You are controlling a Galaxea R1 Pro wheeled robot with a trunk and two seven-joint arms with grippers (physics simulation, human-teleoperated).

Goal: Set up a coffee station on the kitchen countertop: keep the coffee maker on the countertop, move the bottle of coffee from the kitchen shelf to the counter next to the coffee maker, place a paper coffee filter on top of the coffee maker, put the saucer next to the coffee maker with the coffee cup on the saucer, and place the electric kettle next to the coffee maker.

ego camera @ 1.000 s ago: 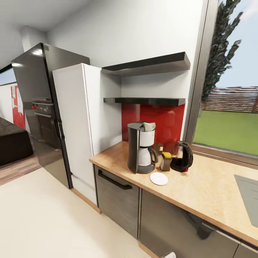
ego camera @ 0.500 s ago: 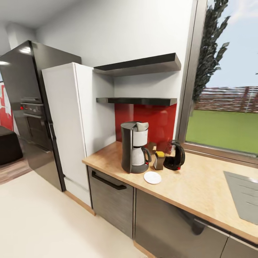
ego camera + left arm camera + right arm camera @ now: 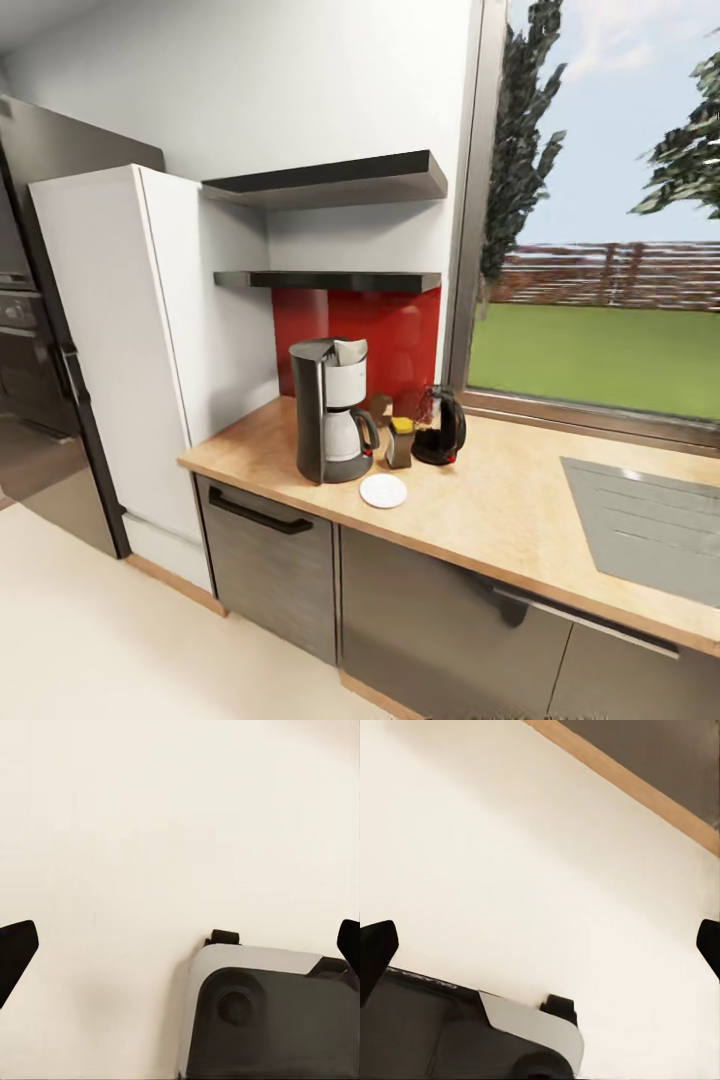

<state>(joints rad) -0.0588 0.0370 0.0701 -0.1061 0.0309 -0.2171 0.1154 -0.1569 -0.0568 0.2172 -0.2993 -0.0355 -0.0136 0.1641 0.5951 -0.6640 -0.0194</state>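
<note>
The coffee maker (image 3: 328, 412) stands on the kitchen countertop (image 3: 500, 515), with the paper coffee filter (image 3: 350, 351) resting on its top. Just right of it are the bottle of coffee (image 3: 401, 443) and the electric kettle (image 3: 440, 428). In front lies the white saucer (image 3: 384, 490), with nothing on it. The coffee cup is out of view. The thin kitchen shelf (image 3: 330, 281) above looks bare. Over the cream floor my left gripper (image 3: 180, 945) hangs open, fingertips (image 3: 15, 949) wide apart. My right gripper (image 3: 540, 945) is open too, above floor beside the cabinet's wooden plinth (image 3: 622, 784).
A thicker dark shelf (image 3: 330, 180) hangs above the thin one. A white fridge (image 3: 110, 350) and a black oven tower (image 3: 25, 300) stand left of the counter. The steel sink (image 3: 640, 520) is at the right, under a window. A small tan box (image 3: 380, 407) sits behind the bottle.
The whole head view has shifted, so the camera has turned right. The things on the countertop have kept their places relative to each other.
</note>
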